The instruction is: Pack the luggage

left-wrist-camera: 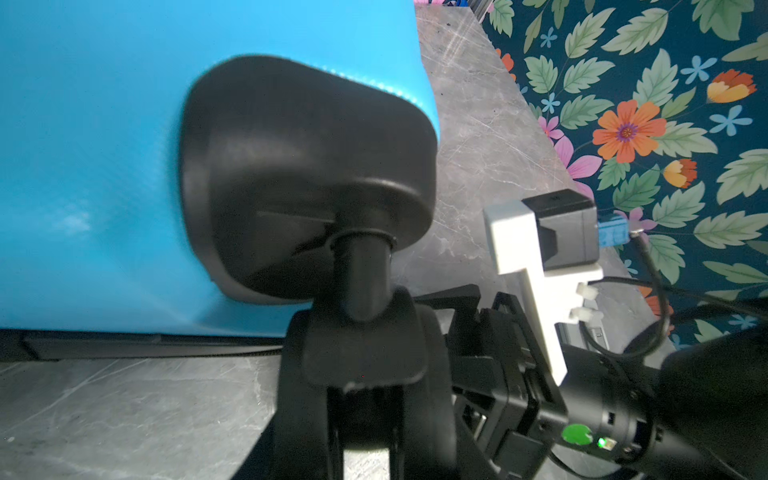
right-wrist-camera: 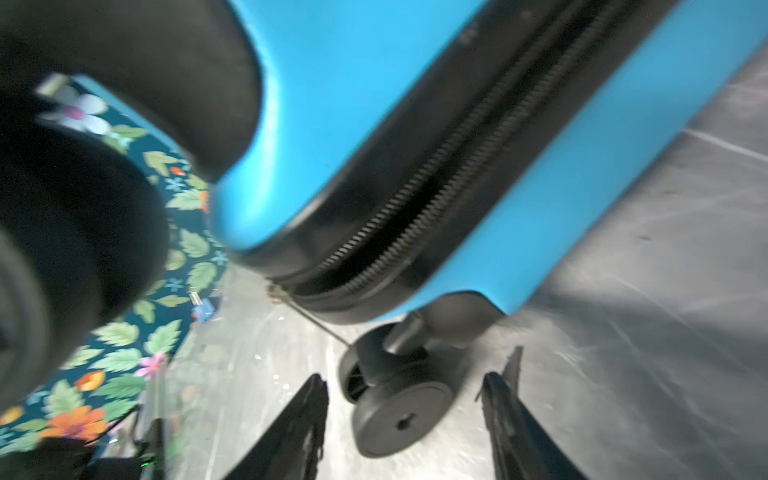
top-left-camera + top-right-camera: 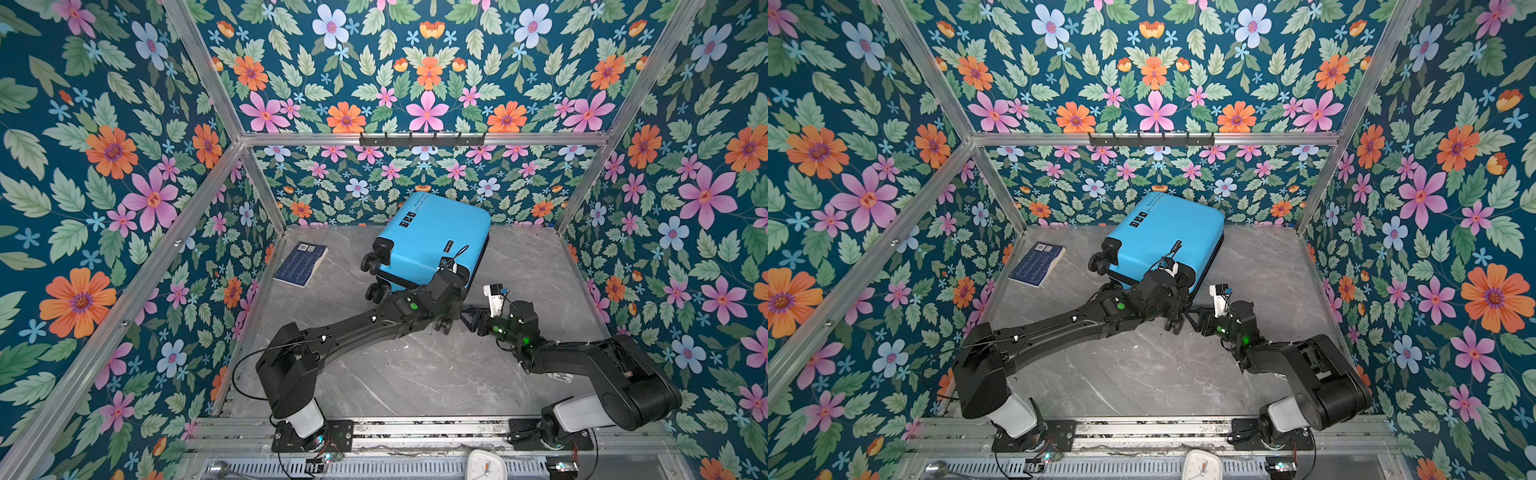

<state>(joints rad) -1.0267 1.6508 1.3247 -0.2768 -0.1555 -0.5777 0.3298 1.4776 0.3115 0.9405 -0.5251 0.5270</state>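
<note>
The luggage (image 3: 432, 237) (image 3: 1167, 232), a bright-blue hard-shell suitcase, lies closed on its side at the back middle of the table in both top views. My left gripper (image 3: 445, 321) (image 3: 1173, 321) reaches across to its near right corner. In the left wrist view this gripper (image 1: 365, 415) is shut on a black spinner wheel (image 1: 361, 357) below the wheel housing (image 1: 307, 178). My right gripper (image 3: 471, 320) (image 2: 409, 399) stands open close by, its fingers (image 2: 316, 415) on either side of a lower wheel (image 2: 399, 419) without touching it. The black zipper (image 2: 415, 208) gapes slightly.
A dark-blue booklet (image 3: 301, 264) (image 3: 1037, 264) lies to the left of the suitcase. Two more wheels (image 3: 374, 257) stick out on the suitcase's left end. A hook rail (image 3: 422, 139) crosses the back wall, and a white clock (image 3: 485, 464) sits at the front edge.
</note>
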